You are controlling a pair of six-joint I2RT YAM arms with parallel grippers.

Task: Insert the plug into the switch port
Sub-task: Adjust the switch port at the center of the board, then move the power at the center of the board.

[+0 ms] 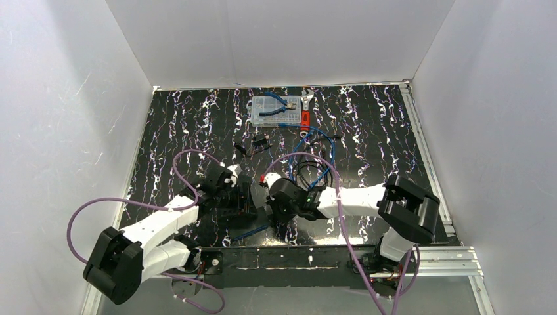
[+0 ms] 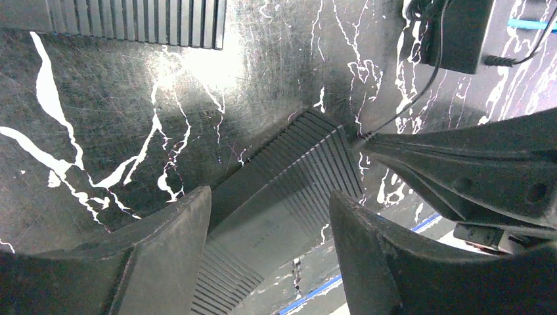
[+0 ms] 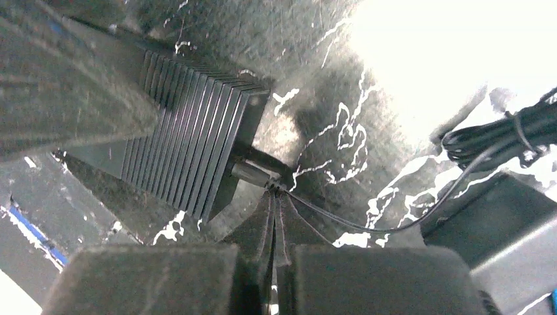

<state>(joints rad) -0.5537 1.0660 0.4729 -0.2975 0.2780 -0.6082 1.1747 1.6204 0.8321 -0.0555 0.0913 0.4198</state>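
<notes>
Both arms meet over the ribbed black box (image 3: 190, 157) near the front middle of the table (image 1: 394, 144).
The left gripper (image 2: 269, 195) straddles the black box, one finger against each long side. The right gripper (image 3: 274, 197) has its fingers pressed together on the thin cable (image 3: 368, 226) just behind the plug (image 3: 248, 172), whose barrel sits at the switch port (image 3: 234, 164) in the box's short edge.

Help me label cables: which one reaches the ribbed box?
The thin black cable, pinched by the right gripper; its plug meets the box; the blue cable doesn't.
</notes>
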